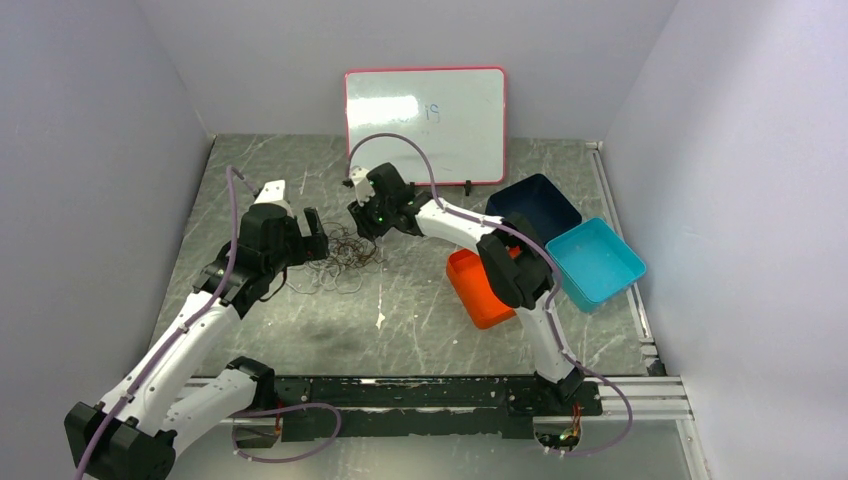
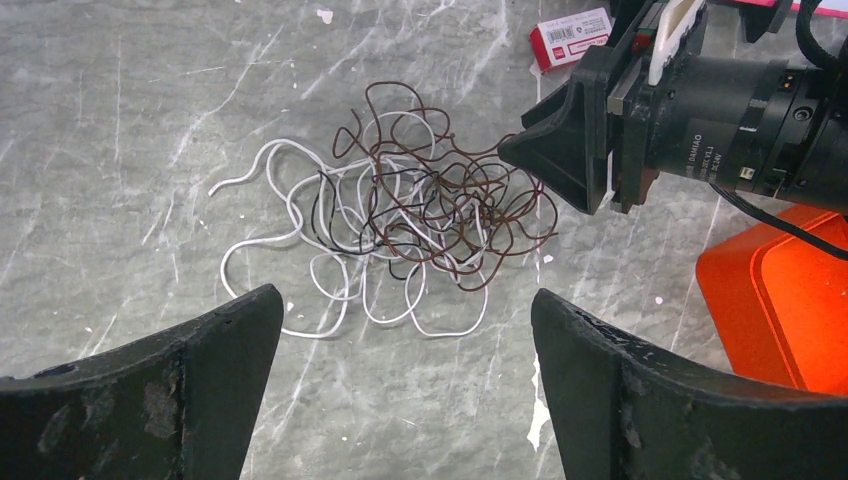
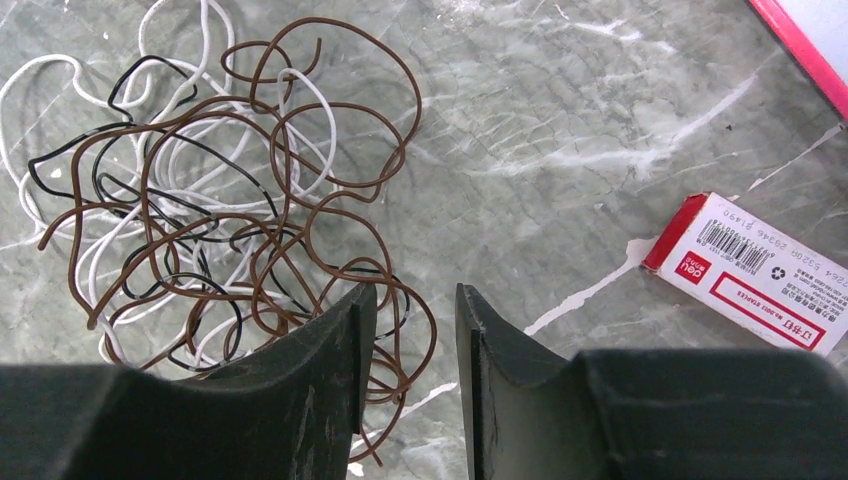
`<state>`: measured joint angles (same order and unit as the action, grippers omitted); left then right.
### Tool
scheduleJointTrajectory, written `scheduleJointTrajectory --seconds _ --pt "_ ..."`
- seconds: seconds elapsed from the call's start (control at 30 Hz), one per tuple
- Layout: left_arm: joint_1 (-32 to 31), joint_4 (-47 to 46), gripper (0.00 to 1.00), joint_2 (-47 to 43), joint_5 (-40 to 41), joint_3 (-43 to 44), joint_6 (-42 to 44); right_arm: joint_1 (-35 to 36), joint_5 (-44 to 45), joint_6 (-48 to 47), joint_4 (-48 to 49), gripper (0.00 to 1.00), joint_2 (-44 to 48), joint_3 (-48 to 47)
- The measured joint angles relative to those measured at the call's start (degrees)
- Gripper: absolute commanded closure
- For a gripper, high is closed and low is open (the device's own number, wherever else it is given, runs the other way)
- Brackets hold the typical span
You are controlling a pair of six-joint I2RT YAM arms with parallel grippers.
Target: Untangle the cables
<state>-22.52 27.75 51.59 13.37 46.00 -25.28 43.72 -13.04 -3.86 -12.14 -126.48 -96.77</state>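
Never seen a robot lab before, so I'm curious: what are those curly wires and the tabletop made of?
The cables look like thin wire in smooth plastic coating, brown, black and white, holding springy loops. The tabletop looks like grey veined marble with a dull sheen, possibly printed laminate.

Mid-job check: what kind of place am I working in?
Likely a lab robot test cell: plain white walls box in a marbled tabletop, a whiteboard leans at the back, and coloured bins sit at the right.

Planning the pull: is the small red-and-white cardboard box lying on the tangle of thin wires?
No, the red-and-white box lies on the grey tabletop, apart from the tangled wires.
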Motion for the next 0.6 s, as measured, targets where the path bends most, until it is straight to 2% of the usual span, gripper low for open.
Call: scheduleJointTrajectory --seconds 0.17,0.6 --pt "0.0 0.0 0.01 0.0 0.1 0.0 0.0 0.0 0.0 -0.1 0.0 0.67 0.0 0.0" --pt "0.0 0.1 0.01 0.1 0.4 0.0 0.0 0.0 -0.9 -0.2 -0.3 0.96 -2.5 -2.3"
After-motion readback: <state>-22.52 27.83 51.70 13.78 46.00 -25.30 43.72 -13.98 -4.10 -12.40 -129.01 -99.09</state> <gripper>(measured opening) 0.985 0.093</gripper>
